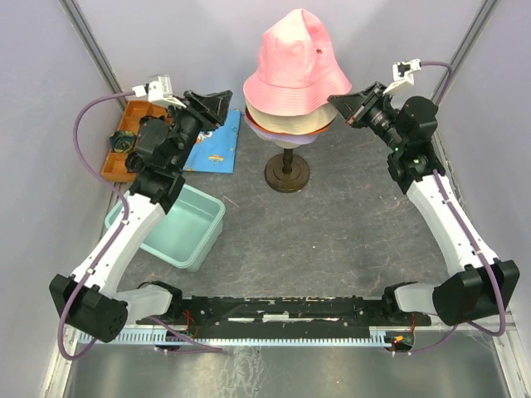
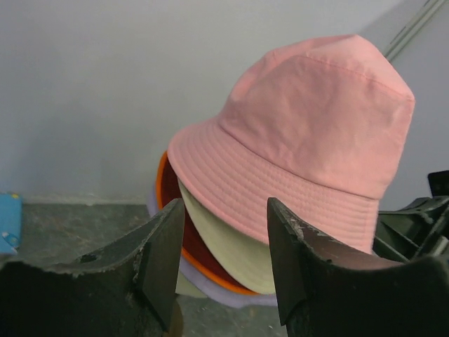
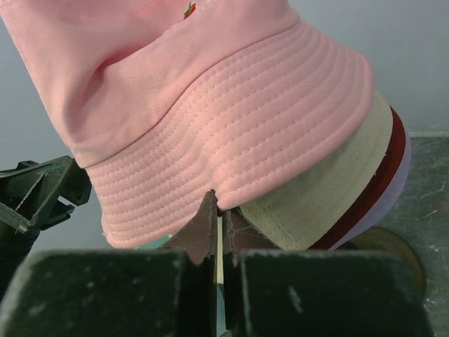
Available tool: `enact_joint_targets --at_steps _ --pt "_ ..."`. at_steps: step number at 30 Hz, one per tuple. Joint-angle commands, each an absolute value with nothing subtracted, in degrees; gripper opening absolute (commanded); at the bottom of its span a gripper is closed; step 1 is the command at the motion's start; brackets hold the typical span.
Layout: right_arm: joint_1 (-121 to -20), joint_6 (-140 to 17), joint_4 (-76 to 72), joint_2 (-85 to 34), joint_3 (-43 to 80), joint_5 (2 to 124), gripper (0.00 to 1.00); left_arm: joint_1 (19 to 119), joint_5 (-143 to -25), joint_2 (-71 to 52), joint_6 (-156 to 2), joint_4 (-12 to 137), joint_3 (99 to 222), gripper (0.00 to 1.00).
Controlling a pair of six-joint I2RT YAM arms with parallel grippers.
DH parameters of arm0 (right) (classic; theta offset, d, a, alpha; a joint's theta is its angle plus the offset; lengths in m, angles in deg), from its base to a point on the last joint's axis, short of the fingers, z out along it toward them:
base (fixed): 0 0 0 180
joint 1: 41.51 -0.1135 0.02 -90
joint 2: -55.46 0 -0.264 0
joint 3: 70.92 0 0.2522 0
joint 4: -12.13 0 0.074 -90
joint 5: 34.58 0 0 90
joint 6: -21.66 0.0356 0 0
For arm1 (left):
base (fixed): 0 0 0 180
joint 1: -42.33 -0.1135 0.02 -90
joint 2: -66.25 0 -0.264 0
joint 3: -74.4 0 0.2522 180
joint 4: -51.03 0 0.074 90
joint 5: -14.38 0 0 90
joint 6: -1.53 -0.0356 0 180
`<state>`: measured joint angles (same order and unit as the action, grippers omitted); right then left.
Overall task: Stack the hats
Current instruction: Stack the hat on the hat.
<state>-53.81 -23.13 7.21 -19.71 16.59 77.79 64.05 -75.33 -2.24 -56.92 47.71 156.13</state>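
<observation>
Pink hat (image 1: 294, 58) tops the other hats (image 1: 290, 124) on the stand (image 1: 287, 172). The left tool (image 1: 217, 104), fingers apart, hovers above the blue cloth (image 1: 217, 153), near the teal bin (image 1: 178, 222). The right tool (image 1: 338, 103), fingers together, meets the pink brim.

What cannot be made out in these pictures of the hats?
- Top view: the pink hat covers the stack; of the orange hat and dark red hat only a rim shows.
- All views: the hats hide what carries them; only a dark stand shows.
- Right wrist view: the right gripper has its jaws nearly shut at the pink brim; whether they pinch fabric is unclear.
- Top view: the left arm covers part of the brown tray.
</observation>
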Motion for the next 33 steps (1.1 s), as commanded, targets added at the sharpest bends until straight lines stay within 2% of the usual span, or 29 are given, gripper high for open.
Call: enact_joint_targets --at_steps 1,7,10,15,22,33 --pt "-54.7 -23.4 6.4 -16.1 13.8 77.7 0.0 64.6 -76.8 2.1 -47.1 53.2 156.7 0.58" --pt "-56.1 -23.9 6.1 -15.2 11.9 76.6 0.0 65.1 -76.9 4.3 -32.8 51.5 152.8 0.62" --pt "-57.9 -23.9 6.1 -15.9 11.9 76.2 0.0 65.6 -78.2 3.7 -26.4 47.7 149.9 0.69" --pt "-60.8 -24.0 6.2 -17.7 11.1 75.3 0.0 68.8 -77.3 2.0 -23.2 44.9 147.9 0.7" --pt "-61.5 -24.5 6.4 -17.7 10.2 74.5 0.0 71.4 -73.8 -0.4 -17.7 37.9 145.4 0.81" --pt "-61.6 -25.1 5.7 -17.1 9.9 74.5 0.0 72.4 -71.7 -3.9 -11.3 29.7 145.0 0.84"
